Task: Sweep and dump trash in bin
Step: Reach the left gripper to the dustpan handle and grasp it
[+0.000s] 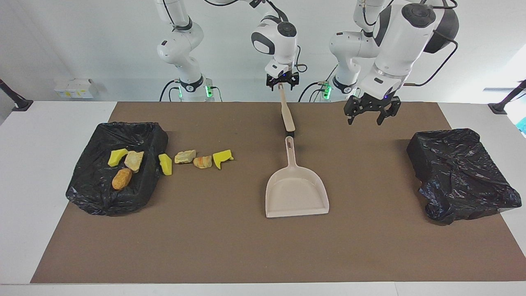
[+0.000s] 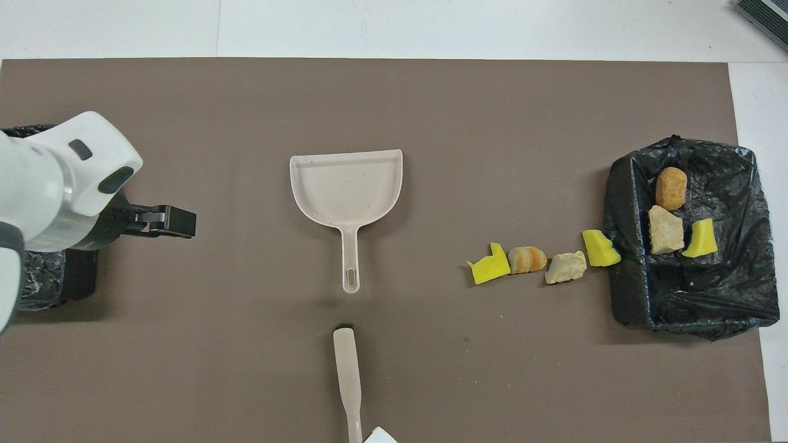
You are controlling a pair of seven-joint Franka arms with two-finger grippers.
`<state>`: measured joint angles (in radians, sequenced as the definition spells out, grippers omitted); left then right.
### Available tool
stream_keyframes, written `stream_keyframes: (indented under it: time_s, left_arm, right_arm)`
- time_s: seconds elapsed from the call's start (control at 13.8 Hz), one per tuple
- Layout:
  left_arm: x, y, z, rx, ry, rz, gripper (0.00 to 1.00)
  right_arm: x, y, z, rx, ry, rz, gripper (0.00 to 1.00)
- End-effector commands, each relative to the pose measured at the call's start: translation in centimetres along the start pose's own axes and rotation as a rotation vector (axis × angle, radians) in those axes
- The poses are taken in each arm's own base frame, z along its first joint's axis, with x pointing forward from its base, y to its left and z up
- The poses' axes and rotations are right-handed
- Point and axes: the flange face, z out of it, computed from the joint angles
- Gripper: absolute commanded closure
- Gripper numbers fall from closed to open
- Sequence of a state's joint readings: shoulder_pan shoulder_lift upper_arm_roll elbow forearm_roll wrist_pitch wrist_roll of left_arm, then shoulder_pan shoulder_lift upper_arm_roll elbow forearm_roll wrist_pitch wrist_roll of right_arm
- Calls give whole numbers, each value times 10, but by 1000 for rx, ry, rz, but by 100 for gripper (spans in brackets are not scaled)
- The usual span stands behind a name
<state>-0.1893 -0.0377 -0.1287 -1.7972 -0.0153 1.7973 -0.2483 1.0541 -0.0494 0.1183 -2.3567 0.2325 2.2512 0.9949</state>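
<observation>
The right hand was raised near the robots' edge of the table, open and just starting to close around the top end of the beige brush; the brush rested with its black bristle end down at the mat, just nearer the robots than the tip of the dustpan's handle. The beige dustpan lay flat at mid-table, handle toward the robots, mouth toward the table's farther edge, with bare brown mat all round it. The left hand hung released, fingers apart, holding nothing, over the mat between the dustpan and the crumpled black bag at the left arm's end.

The trash lay at the right arm's end: four pieces in a row on the mat, the last yellow chunk touching the rim of the black-lined bin, and three more pieces inside that bin. A wide strip of open mat separated the row from the dustpan.
</observation>
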Motion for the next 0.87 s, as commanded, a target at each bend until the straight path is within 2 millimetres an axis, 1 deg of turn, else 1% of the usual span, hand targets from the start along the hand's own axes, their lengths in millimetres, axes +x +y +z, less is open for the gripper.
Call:
stream_keyframes:
  time_s: [0.0,0.14,0.22,0.29,0.43,0.51,0.58,0.65,0.72,0.8]
  left_arm:
    - [0,41,32,-18,8,-49,0]
    - [2,64,59,-36,38,-62,0]
    - [5,70,75,-40,40,-58,0]
    - [6,85,89,-45,39,-65,0]
    - [5,118,119,-62,47,-118,0]
    - [4,127,129,-69,51,-127,0]
    - [4,129,138,-68,47,-130,0]
    - [-10,142,151,-61,32,-120,0]
    - [-20,151,163,-66,36,-128,0]
    - [-24,152,173,-73,48,-149,0]
  right_arm:
    - [0,5,0,24,-2,-46,12]
    - [3,4,1,32,4,-62,12]
    - [5,3,8,28,2,-69,12]
    - [7,2,11,36,9,-74,14]
    - [7,2,12,35,9,-92,27]
    - [7,2,12,34,8,-92,33]
    - [8,1,11,36,9,-91,38]
    - [9,2,12,34,9,-90,43]
    - [10,1,11,37,10,-91,50]
    - [12,-1,12,36,9,-91,51]
